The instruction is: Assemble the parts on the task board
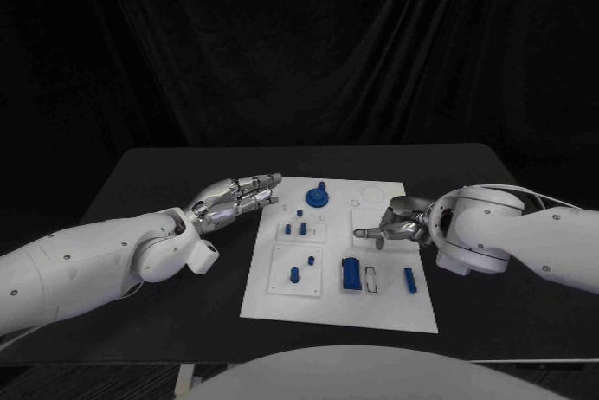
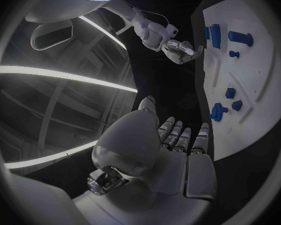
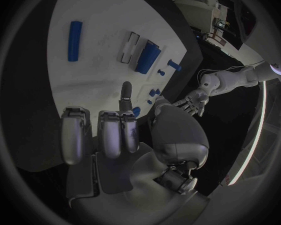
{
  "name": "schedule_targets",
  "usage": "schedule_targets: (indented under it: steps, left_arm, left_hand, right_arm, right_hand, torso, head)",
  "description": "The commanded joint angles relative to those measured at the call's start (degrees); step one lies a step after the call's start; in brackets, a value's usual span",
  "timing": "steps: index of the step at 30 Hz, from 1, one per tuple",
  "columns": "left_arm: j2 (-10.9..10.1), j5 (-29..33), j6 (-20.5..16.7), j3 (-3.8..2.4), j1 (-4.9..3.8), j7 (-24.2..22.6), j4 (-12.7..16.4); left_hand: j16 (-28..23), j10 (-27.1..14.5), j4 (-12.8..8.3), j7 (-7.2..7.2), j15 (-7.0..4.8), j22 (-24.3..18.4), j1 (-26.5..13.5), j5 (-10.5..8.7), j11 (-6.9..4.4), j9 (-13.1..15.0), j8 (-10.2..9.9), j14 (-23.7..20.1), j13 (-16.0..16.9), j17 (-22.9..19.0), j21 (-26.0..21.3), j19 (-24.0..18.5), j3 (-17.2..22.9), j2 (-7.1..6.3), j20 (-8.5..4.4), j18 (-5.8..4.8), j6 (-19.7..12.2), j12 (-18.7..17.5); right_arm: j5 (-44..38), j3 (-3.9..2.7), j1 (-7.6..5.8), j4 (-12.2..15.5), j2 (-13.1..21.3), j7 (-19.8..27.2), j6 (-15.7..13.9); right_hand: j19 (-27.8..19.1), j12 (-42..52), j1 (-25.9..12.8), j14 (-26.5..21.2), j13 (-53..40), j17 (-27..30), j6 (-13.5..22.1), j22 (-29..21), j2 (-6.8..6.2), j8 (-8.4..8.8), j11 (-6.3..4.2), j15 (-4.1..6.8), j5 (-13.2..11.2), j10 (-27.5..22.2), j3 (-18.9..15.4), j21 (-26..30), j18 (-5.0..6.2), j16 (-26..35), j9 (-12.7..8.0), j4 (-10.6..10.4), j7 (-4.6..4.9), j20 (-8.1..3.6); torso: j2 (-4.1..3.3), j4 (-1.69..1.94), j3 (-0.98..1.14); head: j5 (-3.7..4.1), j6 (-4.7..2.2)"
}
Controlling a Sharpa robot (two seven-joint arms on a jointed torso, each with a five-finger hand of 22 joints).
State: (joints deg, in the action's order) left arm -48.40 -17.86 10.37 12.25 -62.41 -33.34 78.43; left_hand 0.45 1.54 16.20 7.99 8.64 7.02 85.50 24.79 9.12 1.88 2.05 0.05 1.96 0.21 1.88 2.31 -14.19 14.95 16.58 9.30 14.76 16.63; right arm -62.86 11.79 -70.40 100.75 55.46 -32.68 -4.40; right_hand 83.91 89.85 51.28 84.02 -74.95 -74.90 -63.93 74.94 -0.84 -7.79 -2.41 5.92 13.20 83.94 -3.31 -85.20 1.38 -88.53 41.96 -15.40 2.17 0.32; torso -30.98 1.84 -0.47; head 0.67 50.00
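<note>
**Both hands empty at the board's edges, parts still scattered**

Head view: the left hand (image 1: 237,196) hovers off the task board's (image 1: 344,313) left far corner, fingers spread, grasping nothing. The right hand (image 1: 397,225) is over the board's right side with fingers loosely curled; I see nothing in it. The main risk, as I judge it, is a finger sweeping the small pegs (image 1: 297,229) when either hand reaches in, since they stand close together. The board's recesses act as containers: one holds a blue block (image 1: 351,274), a slim blue bar (image 1: 409,280) lies loose on the flat board, and a round blue knob (image 1: 317,196) stands near the far edge.

Left wrist view: the palm is open, well off the board; the knob (image 2: 218,111) lies nearest (an easy thing to knock).

Right wrist view: the fingers (image 3: 112,132) hang well above the white surface, empty; the block (image 3: 147,57) and bar (image 3: 74,33) lie beyond them.
</note>
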Motion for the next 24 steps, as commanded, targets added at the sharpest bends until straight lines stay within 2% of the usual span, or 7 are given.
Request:
schedule_targets:
  steps: [1,4,13,15,16,20,24]
  left_arm:
    - [0.1,0.5,0.4,-0.06,0.10,-0.8,0.1]
    - [0.2,0.5,0.4,-0.06,0.11,-0.8,0.1]
    - [0.5,0.5,0.3,-0.06,0.13,-0.8,0.0]
    - [0.5,0.5,0.3,-0.06,0.13,-0.7,0.0]
    - [0.5,0.5,0.3,-0.06,0.13,-0.7,0.0]
    - [0.5,0.5,0.3,-0.06,0.13,-0.7,0.0]
    - [0.5,0.5,0.4,-0.06,0.14,-0.7,0.0]
  left_hand:
    - [0.4,0.3,0.1,2.81,0.44,0.1,0.5,0.22,0.38,0.1,0.3,0.2,0.1,0.1,0.3,0.1,0.3,-0.12,0.28,0.00,0.5,0.5]
    - [0.4,0.3,0.1,2.82,0.45,0.1,0.5,0.22,0.39,0.1,0.3,0.2,0.1,0.1,0.3,0.1,0.3,-0.12,0.28,-0.01,0.5,0.5]
    - [0.5,0.5,0.1,2.88,0.50,0.1,0.6,0.21,0.47,0.1,0.3,0.2,0.2,0.1,0.4,0.1,0.3,-0.19,0.28,-0.05,0.6,0.9]
    - [0.5,0.6,0.1,2.93,0.52,0.1,0.6,0.22,0.49,0.1,0.4,0.2,0.2,0.1,0.4,0.1,0.4,-0.21,0.28,-0.07,0.6,1.0]
    - [0.5,0.7,0.2,2.98,0.54,0.1,0.6,0.24,0.54,0.1,0.4,0.2,0.2,0.1,0.4,0.1,0.4,-0.21,0.28,-0.09,0.7,1.2]
    - [0.6,0.8,0.2,3.00,0.56,0.1,0.6,0.25,0.58,0.1,0.4,0.2,0.2,0.1,0.4,0.1,0.4,-0.22,0.29,-0.10,0.8,1.3]
    - [0.6,0.9,0.2,3.07,0.62,0.1,0.7,0.26,0.67,0.1,0.4,0.2,0.2,0.1,0.4,0.1,0.4,-0.24,0.28,-0.14,0.8,1.6]
  right_arm:
    - [0.2,0.01,-1.00,0.7,1.4,0.5,0.7]
    - [0.0,0.01,-1.65,0.8,2.8,-1.0,3.7]
    - [-3.9,0.03,-2.10,-0.7,4.1,-3.6,12.1]
    - [-5.2,0.04,-2.07,-1.2,4.2,-4.0,13.2]
    - [-5.8,0.04,-2.04,-1.4,4.2,-4.1,13.7]
    - [-7.6,0.05,-1.63,-2.0,4.3,-4.3,15.2]
    - [-8.4,0.05,-1.08,-2.4,4.3,-4.5,16.0]
  right_hand:
    - [4.1,0.2,3.5,5.3,-15.1,-12.0,1.0,13.5,-0.04,1.34,0.64,-0.63,5.6,6.1,-0.2,-0.2,-0.18,0.0,-1.8,1.2,0.34,0.65]
    - [4.0,0.2,10.5,5.3,-15.1,-11.8,2.2,13.5,-0.56,3.33,1.20,-1.13,16.4,6.1,1.0,-0.2,-0.17,0.0,-4.8,5.1,1.00,1.06]
    - [3.7,0.2,13.5,5.2,-15.1,-11.3,3.3,13.2,-0.78,4.10,1.76,-1.60,16.5,6.1,1.4,0.4,0.00,0.2,-7.4,7.1,1.64,1.54]
    - [4.1,0.2,13.1,5.2,-15.1,-11.5,1.8,13.5,-0.20,3.53,1.57,-1.53,11.3,6.1,1.0,-0.4,-0.20,0.1,-8.4,6.8,1.33,1.61]
    - [4.7,0.2,13.0,5.3,-15.1,-11.8,0.6,14.0,0.10,3.24,1.31,-1.33,5.9,6.1,1.1,-1.7,-0.56,0.0,-9.0,6.7,1.03,1.48]
    - [5.1,0.2,11.9,5.3,-15.1,-11.6,-0.8,14.3,0.00,2.95,1.05,-1.12,1.3,6.1,0.8,-2.6,-0.79,0.1,-9.7,5.8,0.74,1.29]
    - [5.3,0.2,11.6,5.2,-15.1,-11.4,-1.2,14.4,0.21,2.99,0.94,-1.01,1.4,6.1,0.8,-2.9,-0.86,0.1,-10.2,5.5,0.64,1.19]
  torso:
    - [0.01,0.02,-0.01]
    - [0.04,0.04,0.01]
    - [0.11,-0.05,-0.06]
    - [0.10,-0.04,-0.06]
    - [0.08,-0.04,-0.06]
    - [-0.03,0.01,-0.05]
    - [-0.09,0.05,-0.03]
  head:
    - [0.26,0.00]
    - [0.35,0.00]
    - [0.65,0.00]
    - [0.79,0.00]
    - [0.86,0.00]
    - [1.20,0.00]
    - [1.45,0.00]
